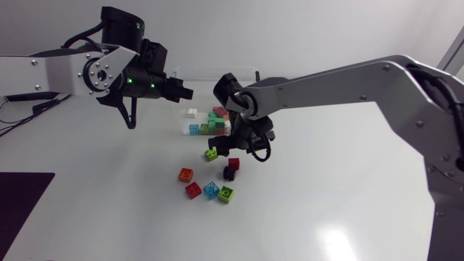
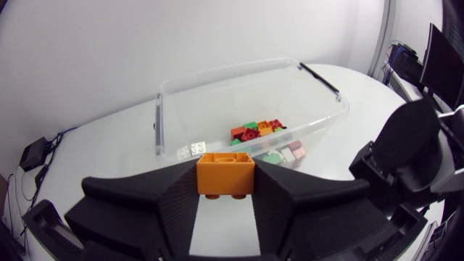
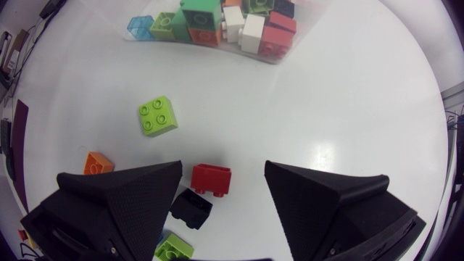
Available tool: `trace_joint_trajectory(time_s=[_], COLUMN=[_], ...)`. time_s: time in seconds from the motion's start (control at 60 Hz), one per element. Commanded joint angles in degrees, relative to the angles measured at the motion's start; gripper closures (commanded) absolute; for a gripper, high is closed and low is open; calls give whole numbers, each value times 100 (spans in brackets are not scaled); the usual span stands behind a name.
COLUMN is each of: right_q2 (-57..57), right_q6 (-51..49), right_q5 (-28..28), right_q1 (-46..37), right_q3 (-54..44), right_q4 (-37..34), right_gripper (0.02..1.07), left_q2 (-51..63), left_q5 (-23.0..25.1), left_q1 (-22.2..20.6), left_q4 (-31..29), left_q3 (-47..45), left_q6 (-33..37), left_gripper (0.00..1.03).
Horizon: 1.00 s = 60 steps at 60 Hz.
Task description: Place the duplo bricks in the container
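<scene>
Orange brick [image 2: 225,172]: pinched between your left gripper [image 2: 225,187] fingers on two flat sides, studs down. Hard glossy plastic, light, stiff and probably slick.
Container [image 2: 232,72]: clear thin-walled tub just ahead of that brick. The top is open and coloured bricks are heaped at one end.
Right gripper [image 3: 223,170]: fingers spread wide, holding nothing, straddling the red brick [image 3: 212,178].
Red brick: small, boxy, smooth. Take it across opposite flat sides, not the studs.
Black brick [image 3: 192,208]: just beside the red one; you can't tell if they touch. It may get nudged.
Lime brick [image 3: 158,116]: farther out, four studs, alone on the glossy white table [image 3: 348,109].
</scene>
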Motion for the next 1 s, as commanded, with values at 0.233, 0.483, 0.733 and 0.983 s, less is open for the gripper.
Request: trace_joint_trajectory(time_s=[0.233, 0.483, 0.733, 0.983], right_q2=[607, 765, 704, 45], right_q6=[434, 469, 416, 135], right_q5=[211, 264, 281, 281], right_q1=[221, 194, 89, 1], right_q3=[265, 221, 10, -367], right_q4=[-185, -18, 289, 421], right_gripper=[48, 59, 64, 67], left_q2=[-323, -376, -350, 107], left_q5=[9, 123, 246, 299], left_q1=[145, 233, 268, 277], left_q4=[821, 1278, 1533, 1603], left_q3=[-346, -452, -417, -48], left_q6=[-76, -76, -76, -76], left_gripper=[74, 74, 74, 74])
